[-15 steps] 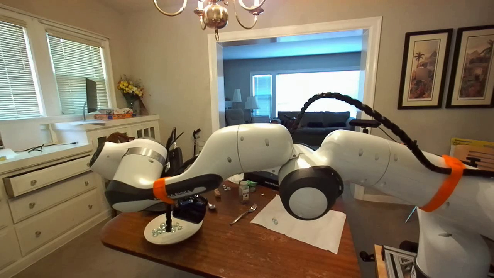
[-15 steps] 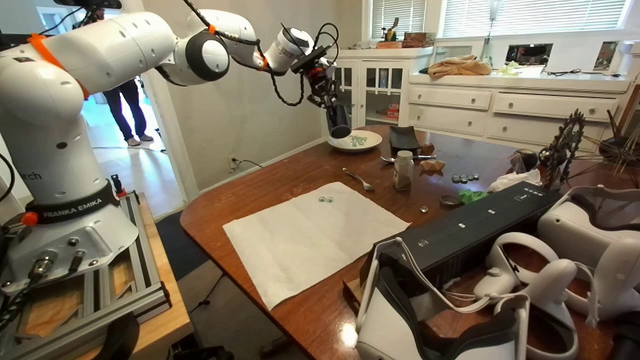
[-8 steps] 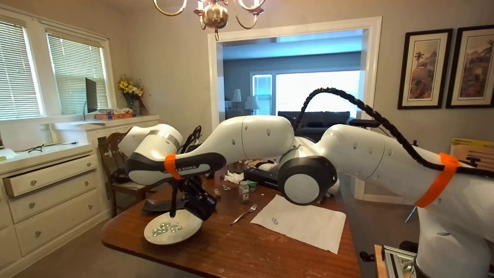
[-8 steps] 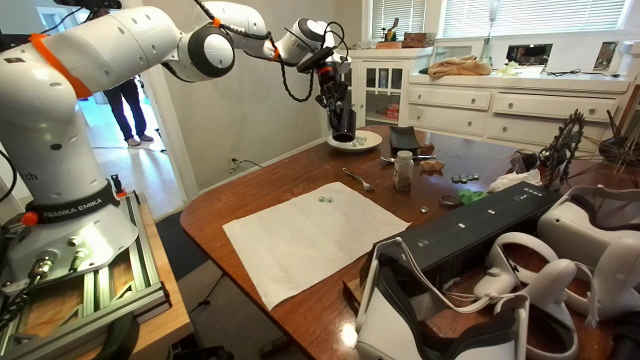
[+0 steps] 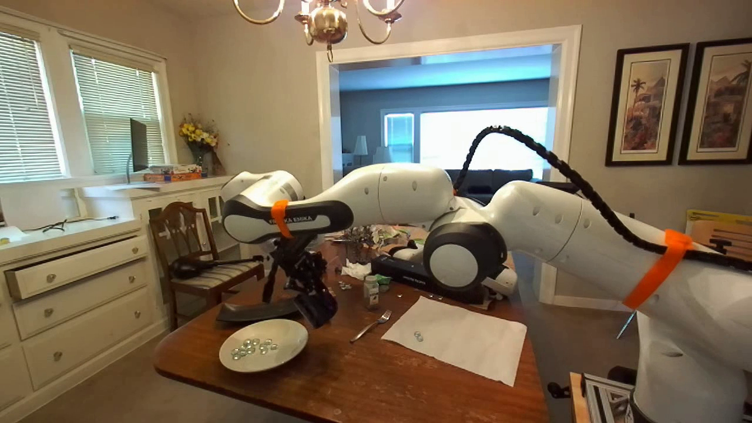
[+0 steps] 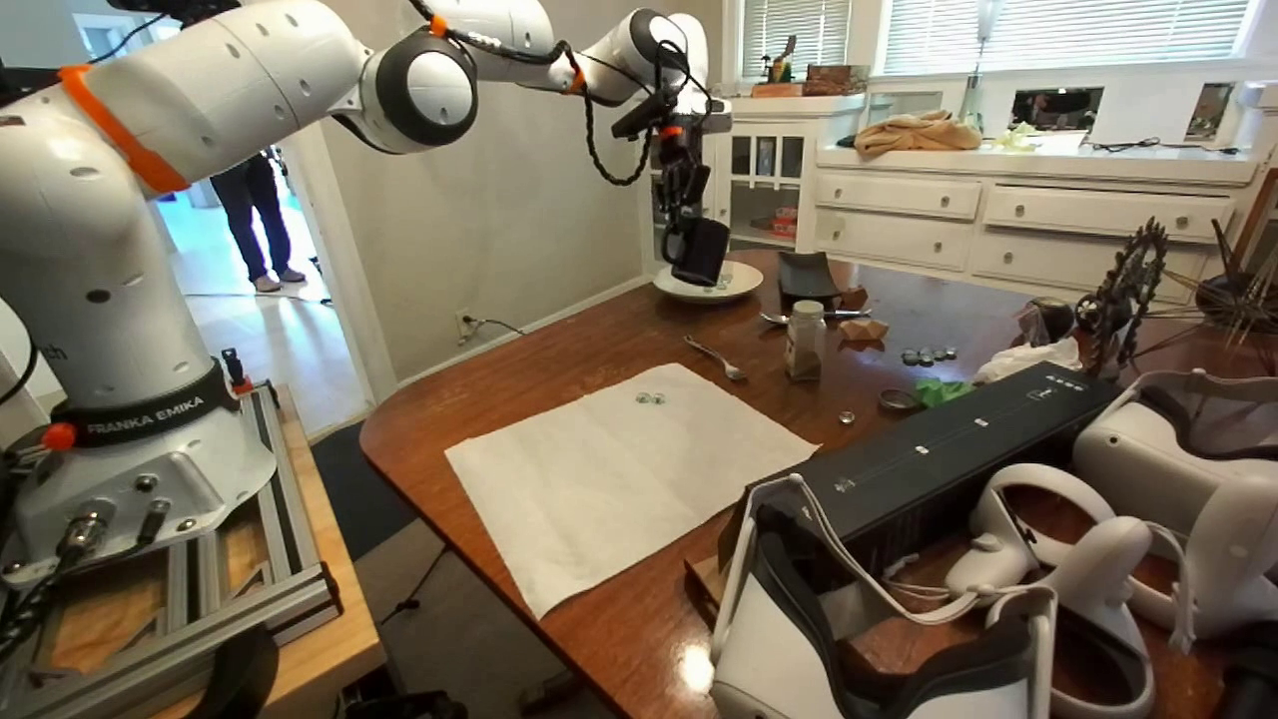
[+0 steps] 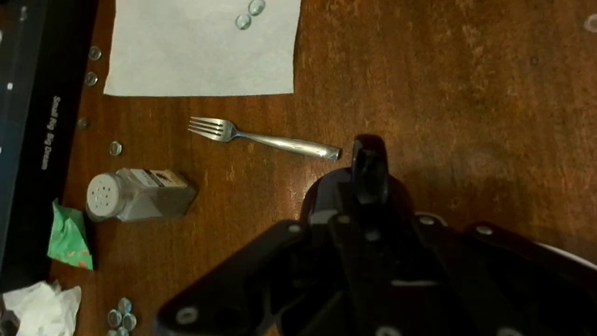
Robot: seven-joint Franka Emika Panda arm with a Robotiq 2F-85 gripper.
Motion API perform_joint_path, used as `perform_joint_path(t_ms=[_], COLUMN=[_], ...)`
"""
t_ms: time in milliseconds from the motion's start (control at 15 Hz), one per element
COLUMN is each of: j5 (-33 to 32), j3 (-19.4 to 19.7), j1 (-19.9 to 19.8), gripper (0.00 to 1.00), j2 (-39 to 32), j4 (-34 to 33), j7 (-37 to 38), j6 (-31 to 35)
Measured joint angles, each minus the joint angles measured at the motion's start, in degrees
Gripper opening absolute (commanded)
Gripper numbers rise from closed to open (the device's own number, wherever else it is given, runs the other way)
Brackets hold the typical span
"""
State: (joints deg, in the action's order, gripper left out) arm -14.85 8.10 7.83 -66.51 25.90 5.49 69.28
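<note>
Along the wooden table (image 5: pixel 364 385) before me, left to right, a white plate (image 5: pixel 288 348) holds glass beads (image 5: pixel 251 349), the gripper (image 6: pixel 681 222) pinches a dark mug (image 6: pixel 702 253), tilted in the air near the plate, then come a spice jar (image 5: pixel 371 294), a fork (image 5: pixel 370 327) and a white sheet (image 5: pixel 470 346).

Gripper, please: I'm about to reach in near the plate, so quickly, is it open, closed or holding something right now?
Gripper: closed, holding a dark mug.
</note>
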Motion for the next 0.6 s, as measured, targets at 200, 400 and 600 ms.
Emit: perform_joint_path(t_ms=[200, 400, 600], j5=[2.98, 5.56, 7.39], j3=[-0.31, -0.37, -0.36], j1=[-2.03, -3.52, -4.54], gripper=[0.05, 0.05, 0.05], j2=[0.01, 0.01, 0.12], j4=[0.00, -0.02, -0.18], j7=[7.45, 15.34, 23.56], j6=[0.00, 0.02, 0.08])
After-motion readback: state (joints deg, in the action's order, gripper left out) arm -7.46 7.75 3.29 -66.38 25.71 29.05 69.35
